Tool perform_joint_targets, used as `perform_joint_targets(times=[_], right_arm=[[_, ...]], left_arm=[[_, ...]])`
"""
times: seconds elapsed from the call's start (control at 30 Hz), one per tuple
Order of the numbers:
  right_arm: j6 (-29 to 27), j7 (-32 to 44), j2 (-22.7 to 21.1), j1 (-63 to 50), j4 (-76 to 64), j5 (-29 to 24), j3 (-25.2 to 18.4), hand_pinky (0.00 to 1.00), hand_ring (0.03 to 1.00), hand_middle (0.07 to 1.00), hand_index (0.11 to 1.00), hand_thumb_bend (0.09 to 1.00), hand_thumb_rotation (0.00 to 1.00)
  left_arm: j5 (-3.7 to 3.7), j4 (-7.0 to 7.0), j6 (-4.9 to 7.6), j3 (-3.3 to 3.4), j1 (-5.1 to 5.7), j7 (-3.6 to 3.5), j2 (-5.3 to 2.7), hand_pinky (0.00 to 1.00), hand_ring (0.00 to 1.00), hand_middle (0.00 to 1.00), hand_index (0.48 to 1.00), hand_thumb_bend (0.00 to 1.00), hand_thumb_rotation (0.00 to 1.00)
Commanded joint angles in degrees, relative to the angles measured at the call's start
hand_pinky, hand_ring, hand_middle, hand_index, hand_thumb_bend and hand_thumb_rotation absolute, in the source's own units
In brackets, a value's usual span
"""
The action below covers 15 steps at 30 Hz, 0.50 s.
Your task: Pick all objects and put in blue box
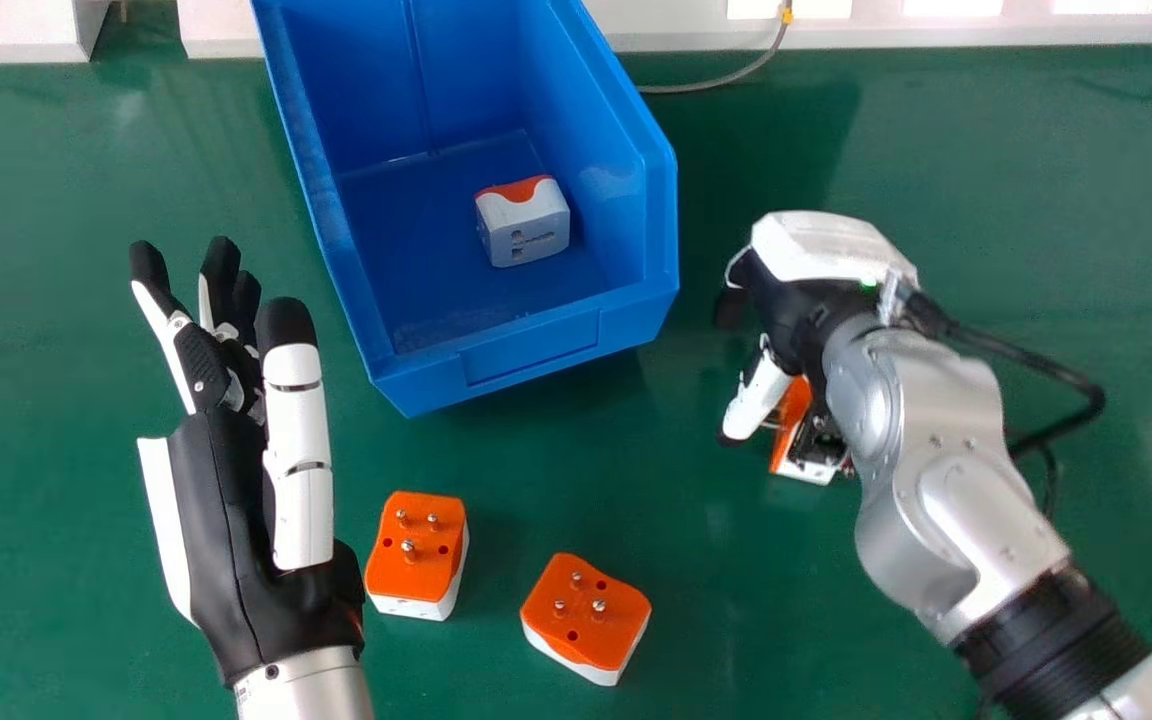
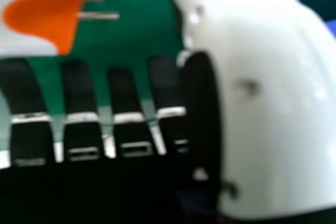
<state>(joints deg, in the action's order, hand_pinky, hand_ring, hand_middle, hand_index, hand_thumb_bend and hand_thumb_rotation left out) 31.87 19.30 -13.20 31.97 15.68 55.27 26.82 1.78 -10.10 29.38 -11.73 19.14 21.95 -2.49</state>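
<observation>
Watching remotely, I see a white-and-orange plastic adapter (image 1: 788,430) with metal pins beside my right robot hand (image 1: 781,300), fingers uncurled; my left robot hand (image 1: 236,520) is relaxed, unclenched.

The box (image 1: 526,350) looks smooth, faintly glossy plastic, the adapter pins (image 1: 408,547) shiny metal.

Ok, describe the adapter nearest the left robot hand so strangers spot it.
Find the blue box, then the left robot hand, lower left. Right of its heel sits the orange-topped adapter, pins up. Unlike its lower-right twin, it's beside that hand.
</observation>
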Motion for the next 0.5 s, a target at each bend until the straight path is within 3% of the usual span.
perform_joint_targets(times=[0.0, 0.07, 0.2, 0.33, 0.47], right_arm=[[-0.42, -4.23, 0.70, -0.21, -2.09, -1.22, -1.92, 0.36, 0.523, 0.506, 0.555, 0.530, 0.00], [-0.97, -5.98, 0.64, -0.62, -2.55, -2.18, -2.20, 0.37, 0.531, 0.504, 0.506, 0.521, 0.00], [-2.06, -8.03, 0.40, -0.66, -2.85, -3.36, -2.35, 0.36, 0.516, 0.498, 0.492, 0.519, 0.00], [-3.49, -10.52, 0.40, -0.84, -2.88, -4.67, -2.84, 0.32, 0.426, 0.503, 0.495, 0.516, 0.00], [-6.20, -12.55, -0.12, -1.40, -3.44, -6.80, -3.86, 0.31, 0.400, 0.510, 0.495, 0.514, 0.00]], left_arm=[[-0.72, -0.79, 0.51, -0.76, -0.59, 0.27, -5.55, 0.96, 0.98, 0.98, 0.958, 0.52, 0.77], [-0.78, -0.82, 0.37, -0.76, -0.74, 0.19, -5.42, 0.97, 0.98, 0.98, 0.960, 0.52, 0.78], [-0.90, -0.82, 0.21, -0.67, -1.01, 0.26, -5.40, 0.97, 0.98, 0.98, 0.960, 0.52, 0.78], [-0.57, -0.60, 0.31, -0.65, -1.39, 0.08, -5.38, 0.98, 0.99, 0.98, 0.965, 0.51, 0.78], [-0.75, -0.43, 0.39, -0.59, -1.72, 0.30, -5.49, 0.98, 0.99, 0.98, 0.968, 0.51, 0.79]])
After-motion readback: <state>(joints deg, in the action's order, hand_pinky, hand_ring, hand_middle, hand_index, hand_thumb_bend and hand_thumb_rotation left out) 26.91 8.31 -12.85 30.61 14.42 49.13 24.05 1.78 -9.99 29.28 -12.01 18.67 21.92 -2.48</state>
